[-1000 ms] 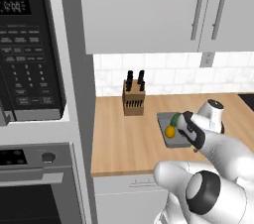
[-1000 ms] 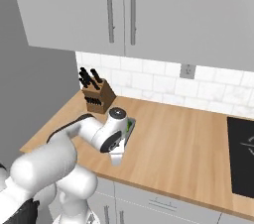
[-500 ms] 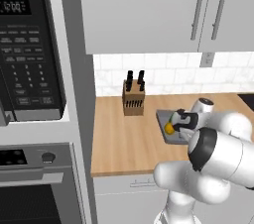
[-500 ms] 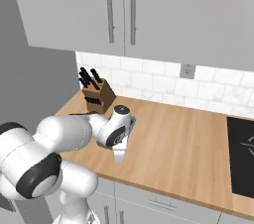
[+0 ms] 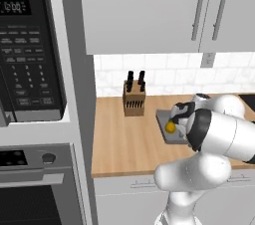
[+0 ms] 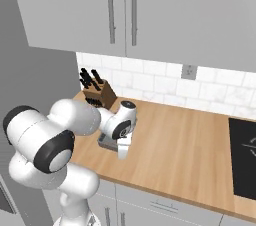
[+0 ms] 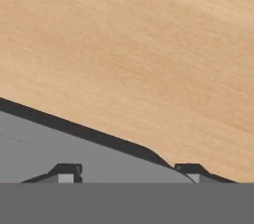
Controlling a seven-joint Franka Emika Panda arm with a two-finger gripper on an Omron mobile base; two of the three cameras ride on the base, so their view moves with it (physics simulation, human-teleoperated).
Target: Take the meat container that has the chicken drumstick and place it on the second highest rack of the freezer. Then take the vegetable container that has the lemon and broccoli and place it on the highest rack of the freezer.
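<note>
Swung farther back over the counter since a second ago, my gripper straddles the vegetable container rim directly beneath its fingertips, jaws narrowing but grip unconfirmed; I'd finish closing, then lift.

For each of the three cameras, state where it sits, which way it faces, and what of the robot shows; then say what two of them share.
Left base view: behind the arm's left, facing the counter, microwave and knife block; the white arm rises lower right over the grey container.
Right base view: behind the arm's right, facing the cabinets; arm lower left.
Hand view: on the hand, facing the wood; the end effector straddles the container's rim.
Both base views share the knife block and container.
</note>
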